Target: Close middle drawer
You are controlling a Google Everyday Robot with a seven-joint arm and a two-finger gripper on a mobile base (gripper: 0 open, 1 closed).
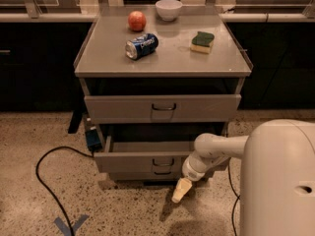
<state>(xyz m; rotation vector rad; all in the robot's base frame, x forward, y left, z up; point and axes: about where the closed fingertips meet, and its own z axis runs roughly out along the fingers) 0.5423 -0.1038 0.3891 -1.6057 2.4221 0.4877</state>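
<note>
The middle drawer (142, 160) is a wide, shallow grey drawer with a small dark loop handle (162, 162). It stands out a short way from the cabinet front, and a strip of its inside shows. My gripper (180, 191) hangs low at the drawer's right front, pointing down at the floor. Its wrist (194, 170) is against or just in front of the drawer's front panel. The taller top drawer (162, 108) above is nearly flush. The edge of a lower drawer front (162, 173) shows beneath.
On the cabinet top (162, 58) are an apple (137, 20), a white bowl (168, 9), a lying blue can (141, 46) and a green sponge (202, 41). A black cable (47, 181) loops on the floor at left. My white body (278, 181) fills the lower right.
</note>
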